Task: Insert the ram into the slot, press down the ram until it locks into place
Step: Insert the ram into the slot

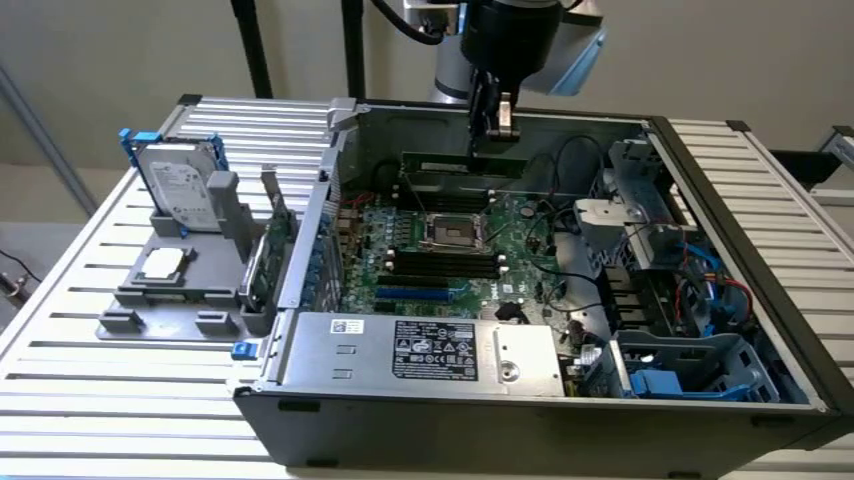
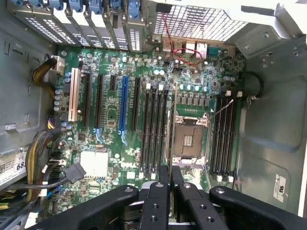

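While clamped on the ram [image 1: 454, 162], jaws over CPU socket [image 2: 188, 140] and black slots [image 2: 154, 129]

Exterior view high, oblique, wrist view close overhead, sharing the motherboard [image 1: 514, 225]

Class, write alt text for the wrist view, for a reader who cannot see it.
The gripper holds the ram edge-on above a green motherboard, close to the black slots beside the CPU socket.

Plain beige wall [image 1: 107, 50], two black upright poles [image 1: 254, 45], white slatted metal table [image 1: 120, 420], even soft light
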